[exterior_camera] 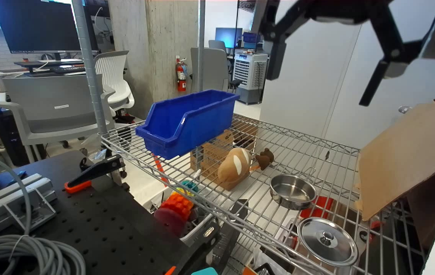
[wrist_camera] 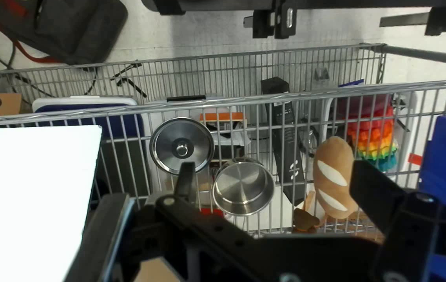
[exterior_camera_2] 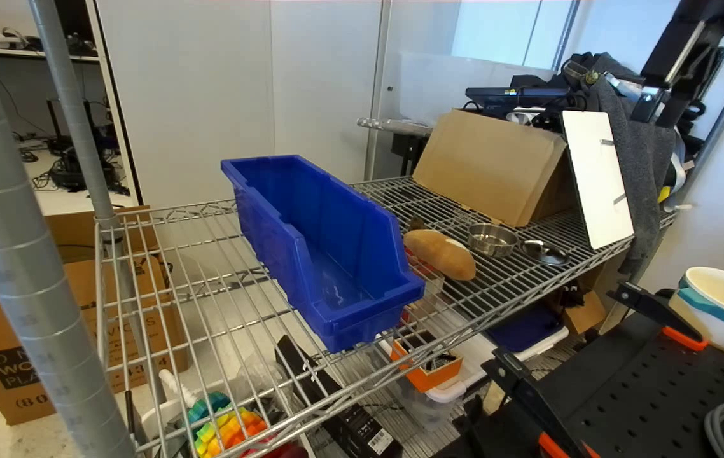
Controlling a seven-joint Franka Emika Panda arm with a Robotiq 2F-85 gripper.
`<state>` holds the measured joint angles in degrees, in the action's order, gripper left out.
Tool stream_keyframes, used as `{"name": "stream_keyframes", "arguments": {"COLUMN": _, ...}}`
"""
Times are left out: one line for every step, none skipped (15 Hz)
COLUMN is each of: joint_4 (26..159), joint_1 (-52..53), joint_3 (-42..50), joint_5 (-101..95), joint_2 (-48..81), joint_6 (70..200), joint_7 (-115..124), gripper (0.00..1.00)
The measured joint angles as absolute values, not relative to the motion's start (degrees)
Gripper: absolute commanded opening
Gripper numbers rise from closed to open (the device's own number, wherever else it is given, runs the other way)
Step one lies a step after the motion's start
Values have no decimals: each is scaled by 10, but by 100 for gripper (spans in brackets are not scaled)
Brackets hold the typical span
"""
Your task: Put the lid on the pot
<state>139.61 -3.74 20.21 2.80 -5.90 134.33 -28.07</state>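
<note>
Wire shelf (wrist_camera: 309, 95) under our gripper (exterior_camera: 318, 91) (fingers (exterior_camera: 373, 84) wide apart, empty) has, left to right in the wrist view, lid (wrist_camera: 182, 141) down past the left fingertip (wrist_camera: 186, 174) and pot (wrist_camera: 242, 186) down between both tips, so we'd centre over that knob (wrist_camera: 182, 149), dip straight, pinch, lift level.

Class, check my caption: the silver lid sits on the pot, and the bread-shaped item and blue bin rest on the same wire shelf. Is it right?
Not quite. The silver lid is not on the pot: the wrist view shows it lying beside the uncovered pot on the wire shelf. The bread-shaped item and blue bin do rest on that same shelf.
</note>
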Motion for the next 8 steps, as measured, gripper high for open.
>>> {"name": "stream_keyframes", "arguments": {"joint_4": 1379, "joint_1": -39, "joint_3": 198, "joint_5": 34, "joint_2": -27, "joint_6": 1351, "joint_7": -281, "gripper": 100}}
{"name": "stream_keyframes", "arguments": {"joint_4": 1361, "joint_1": -43, "joint_3": 191, "joint_5": 39, "joint_2": 4, "joint_6": 1354, "joint_7": -281, "gripper": 100}}
{"name": "stream_keyframes", "arguments": {"joint_4": 1343, "joint_1": -48, "joint_3": 184, "joint_5": 41, "joint_2": 34, "joint_6": 1358, "joint_7": -281, "gripper": 100}}
{"name": "stream_keyframes", "arguments": {"joint_4": 1325, "joint_1": -55, "joint_3": 175, "joint_5": 41, "joint_2": 64, "joint_6": 1360, "joint_7": -281, "gripper": 100}}
{"name": "stream_keyframes", "arguments": {"joint_4": 1306, "joint_1": -64, "joint_3": 166, "joint_5": 41, "joint_2": 94, "joint_6": 1362, "joint_7": -281, "gripper": 100}}
{"name": "stream_keyframes", "arguments": {"joint_4": 1289, "joint_1": -74, "joint_3": 157, "joint_5": 41, "joint_2": 121, "joint_6": 1363, "joint_7": -281, "gripper": 100}}
{"name": "stream_keyframes", "arguments": {"joint_4": 1272, "joint_1": -83, "joint_3": 149, "joint_5": 41, "joint_2": 147, "joint_6": 1364, "joint_7": -280, "gripper": 100}}
{"name": "stream_keyframes", "arguments": {"joint_4": 1257, "joint_1": -92, "joint_3": 142, "joint_5": 40, "joint_2": 172, "joint_6": 1370, "joint_7": -278, "gripper": 100}}
